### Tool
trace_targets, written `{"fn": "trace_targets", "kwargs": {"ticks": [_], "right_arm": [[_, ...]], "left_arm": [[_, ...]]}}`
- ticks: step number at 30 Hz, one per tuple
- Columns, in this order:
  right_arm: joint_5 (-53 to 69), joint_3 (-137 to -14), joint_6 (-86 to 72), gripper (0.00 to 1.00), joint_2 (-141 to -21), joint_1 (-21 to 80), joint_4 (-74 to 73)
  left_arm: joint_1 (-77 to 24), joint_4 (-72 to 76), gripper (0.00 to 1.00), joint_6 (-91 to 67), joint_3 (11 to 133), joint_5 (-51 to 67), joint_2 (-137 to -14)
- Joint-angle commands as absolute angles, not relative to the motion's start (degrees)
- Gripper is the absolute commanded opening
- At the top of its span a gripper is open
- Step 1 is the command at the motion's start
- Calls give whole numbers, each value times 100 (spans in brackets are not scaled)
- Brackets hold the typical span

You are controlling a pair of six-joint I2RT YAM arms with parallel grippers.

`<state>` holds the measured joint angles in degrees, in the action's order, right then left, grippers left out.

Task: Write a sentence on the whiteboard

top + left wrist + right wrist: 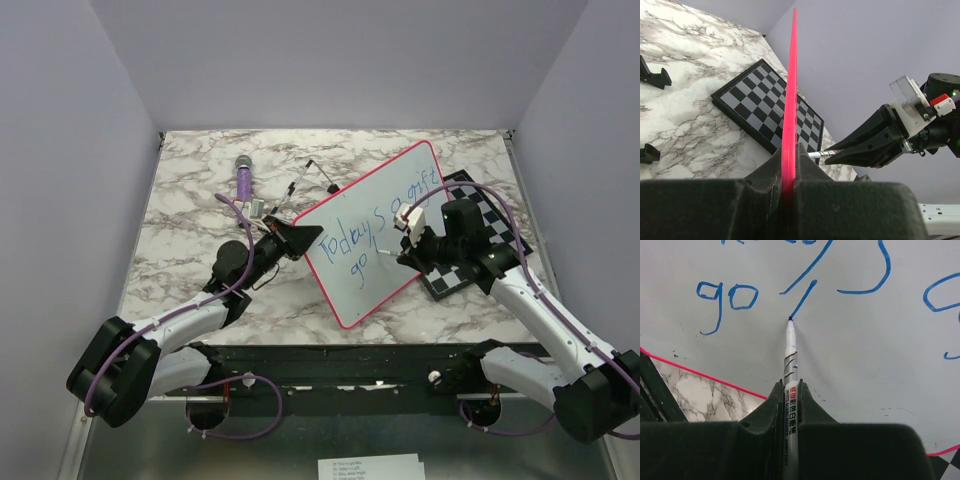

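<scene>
On your left, the left pincer (292,240) is clenched on the pink rim of the whiteboard (352,295), which stands tilted up off the desk (190,200) mid-scene. It looks thin, stiff and light, so I'd judge it swings under a hard press: go gently. The sentence (372,228) reads "Today's a gift", with "go" beneath. The marker (790,355), slim and probably slick, has its tip touching the board and is grasped mid-barrel by the right pincer (790,390).

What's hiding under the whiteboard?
A chessboard sticks out from under the whiteboard at its right corner, lying on the marble table. The rest of it is covered from above, but the left wrist view shows nearly all of it, with bare marble around it.
</scene>
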<state>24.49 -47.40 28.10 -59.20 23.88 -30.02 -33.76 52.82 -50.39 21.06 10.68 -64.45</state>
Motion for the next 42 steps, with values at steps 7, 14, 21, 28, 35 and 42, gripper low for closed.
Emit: {"fn": "trace_targets", "kwargs": {"ticks": [7, 14, 21, 28, 35, 42], "right_arm": [[2531, -4667, 2848, 1, -5836, 2364, -3191], [2479, -4860, 2725, 1, -5924, 2356, -2927], [2514, -4948, 2619, 1, -5985, 2356, -2760], [2768, -5019, 2593, 0, -6170, 2356, -2751], [3129, -4975, 2786, 0, -6223, 2364, -3032], [3059, -4808, 3041, 1, -6109, 2364, -3340]], "left_arm": [[-3393, 6038, 0, -5062, 2206, 1020, -6284], [-3393, 5985, 0, -5045, 2215, 1020, -6249], [-3393, 6003, 0, -5036, 2241, 1028, -6302], [-3393, 6029, 0, -5045, 2232, 1028, -6319], [-3393, 6029, 0, -5045, 2224, 1020, -6319], [-3393, 6029, 0, -5045, 2215, 1020, -6311]]}}
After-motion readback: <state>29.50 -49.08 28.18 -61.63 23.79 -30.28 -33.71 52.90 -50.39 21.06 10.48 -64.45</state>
